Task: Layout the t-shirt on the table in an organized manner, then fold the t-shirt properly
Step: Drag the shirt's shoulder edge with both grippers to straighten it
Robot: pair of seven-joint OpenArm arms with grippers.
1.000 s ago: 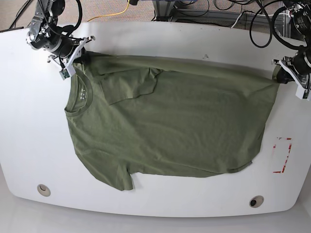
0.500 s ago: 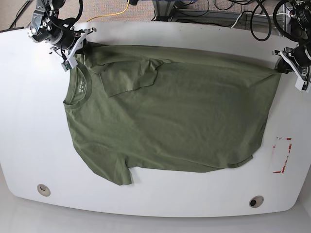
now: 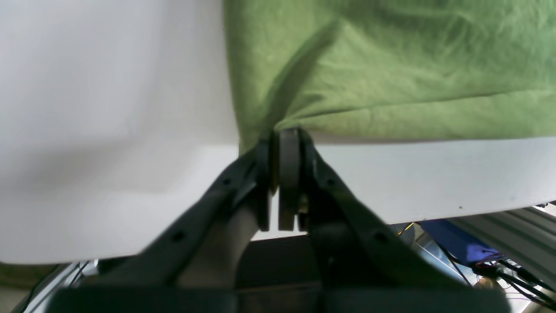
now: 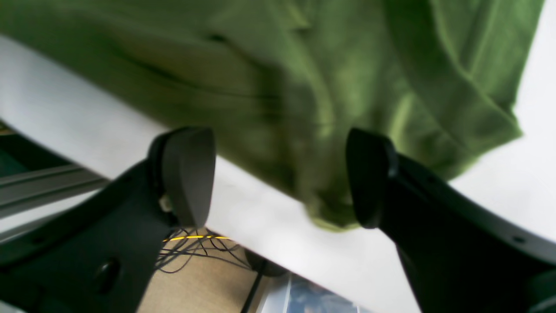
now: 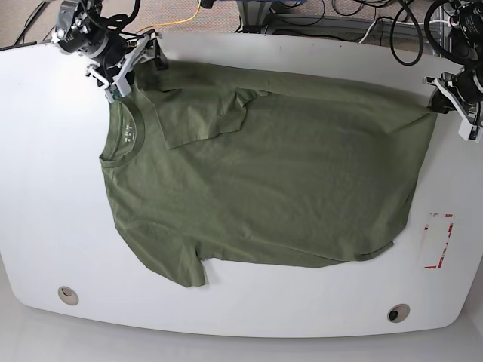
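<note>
Pincers, two, both mine, at the far edge of the table [image 5: 45, 151].

Item one, left gripper [image 3: 284, 134]: jaws pressed together on a corner of the t-shirt [image 5: 264, 173], the hem end by the far edge. Cloth fans away from the pinch in a taut ridge. In the base view this gripper [image 5: 445, 102] sits on the right side of the picture.

Item two, right gripper [image 4: 278, 178]: jaws standing wide apart, nothing between the pads. The shoulder corner of the shirt lies on the table between and just beyond the fingertips, seemingly free of them, though blur keeps me from being sure on the right-hand side. In the base view it [image 5: 136, 64] hovers at the shirt's far shoulder, on the left side of the picture.

Item three, t-shirt: olive green, spread flat, collar toward my right arm, hem toward my left. Its long axis runs from one pincer to the other, along the far edge. The far sleeve [image 5: 200, 117] is folded over onto the chest; the near sleeve [image 5: 181, 268] lies out flat toward the near edge.

Judgement: layout is nearly done; the doubled-over far sleeve remains. It lies just inward of my right pincer, so that arm is the nearer one.

Also present: a small red-marked rectangle [image 5: 439, 241] beside the hem; two grommets [image 5: 68, 295] along the near edge.
</note>
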